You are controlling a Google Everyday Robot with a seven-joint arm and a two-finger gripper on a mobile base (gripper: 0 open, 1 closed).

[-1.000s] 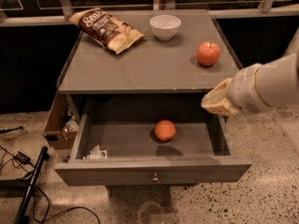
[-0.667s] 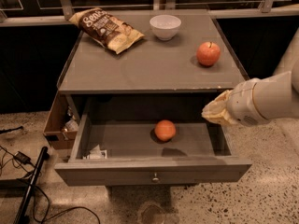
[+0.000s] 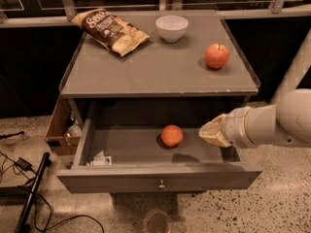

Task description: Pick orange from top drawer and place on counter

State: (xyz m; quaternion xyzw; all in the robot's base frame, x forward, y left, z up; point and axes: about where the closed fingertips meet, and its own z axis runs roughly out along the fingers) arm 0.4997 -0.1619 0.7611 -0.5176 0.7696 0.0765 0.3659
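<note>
The orange (image 3: 171, 135) lies in the middle of the open top drawer (image 3: 155, 177), whose front panel carries a small round knob. The counter (image 3: 146, 72) above it is a flat grey tabletop. My gripper (image 3: 210, 133) reaches in from the right on a white arm, over the drawer's right part. It is a short way right of the orange and apart from it.
On the counter stand a red apple (image 3: 216, 56) at the right, a white bowl (image 3: 171, 27) at the back and a chip bag (image 3: 110, 29) at the back left. A small white packet (image 3: 99, 158) lies in the drawer's front left corner. Cables and a cardboard box (image 3: 57, 130) are at the left.
My arm has come down and leftward from beside the counter's right edge into the drawer opening, closer to the orange. The orange has not moved.
</note>
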